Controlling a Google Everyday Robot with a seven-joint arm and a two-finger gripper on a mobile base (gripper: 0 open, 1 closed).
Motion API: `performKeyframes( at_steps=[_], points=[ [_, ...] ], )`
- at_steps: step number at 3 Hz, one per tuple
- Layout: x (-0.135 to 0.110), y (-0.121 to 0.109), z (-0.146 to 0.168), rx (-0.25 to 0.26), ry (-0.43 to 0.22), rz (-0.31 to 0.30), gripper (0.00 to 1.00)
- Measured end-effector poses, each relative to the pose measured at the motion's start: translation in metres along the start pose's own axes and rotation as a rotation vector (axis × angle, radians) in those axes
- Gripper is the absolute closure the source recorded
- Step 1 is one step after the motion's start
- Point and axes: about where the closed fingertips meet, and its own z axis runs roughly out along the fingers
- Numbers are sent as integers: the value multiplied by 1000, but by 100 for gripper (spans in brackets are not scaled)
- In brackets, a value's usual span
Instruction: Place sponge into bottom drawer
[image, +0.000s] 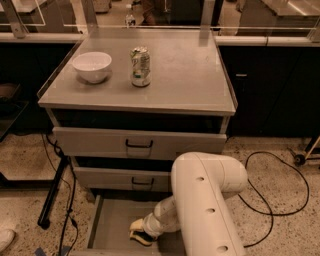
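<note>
The gripper (144, 232) is low in the open bottom drawer (116, 220), at the sponge (135, 235) near the floor. Whether it has hold cannot be told. Release and withdrawal probably remain.

yellow-edged sponge (136, 236) is down in the open grey bottom drawer (111, 220), at the gripper (144, 232).

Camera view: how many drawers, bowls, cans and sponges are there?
Drawers: 3 (top drawer, middle drawer, bottom drawer)
Bowl: 1
Can: 1
Sponge: 1, at the gripper inside the bottom drawer
Total: 6
</note>
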Motion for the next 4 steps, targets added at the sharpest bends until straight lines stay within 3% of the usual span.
performKeyframes(
  at_steps=[2, 4],
  points=[
    [9, 1, 30, -3, 6, 52, 100],
    [-21, 15, 47, -3, -51, 56, 100]
  ],
)
